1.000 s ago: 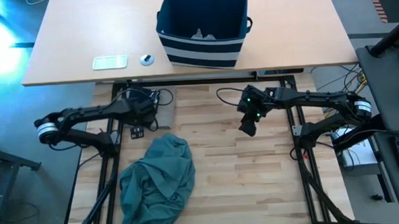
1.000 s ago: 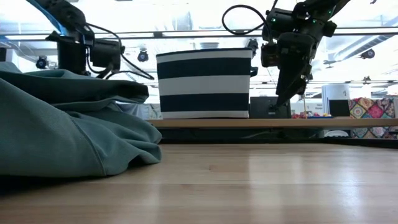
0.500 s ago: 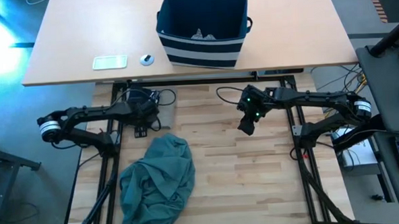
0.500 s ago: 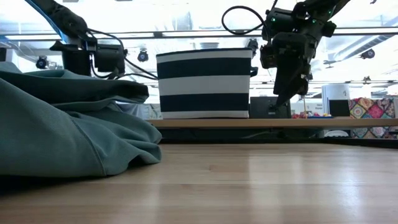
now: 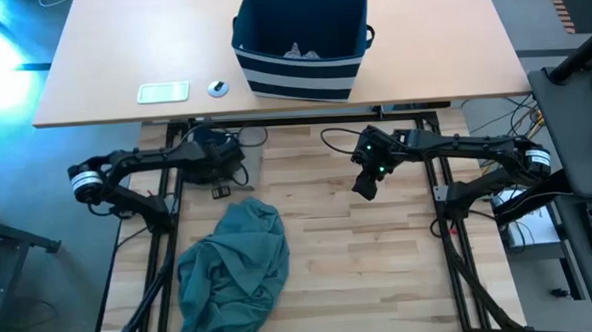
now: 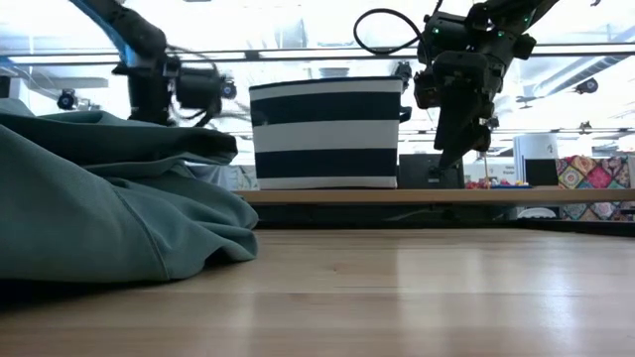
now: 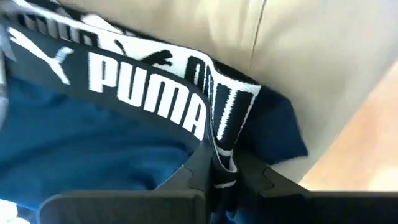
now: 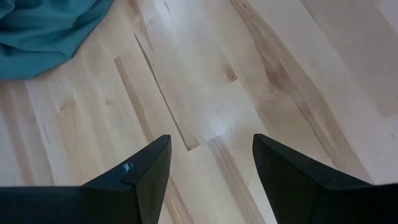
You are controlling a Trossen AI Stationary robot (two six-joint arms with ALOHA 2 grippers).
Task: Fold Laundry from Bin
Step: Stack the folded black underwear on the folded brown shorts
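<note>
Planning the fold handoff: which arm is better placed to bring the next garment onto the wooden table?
The left. Its claw is already shut on the white-lettered waistband of the navy cloth garment. The right claw hangs open and empty over bare wooden table.

The right gripper [image 8: 208, 180] hung with its fingers [image 8: 140, 177] spread over bare wooden table [image 8: 205, 93], teal garment [image 8: 46, 28] nearby.
</note>
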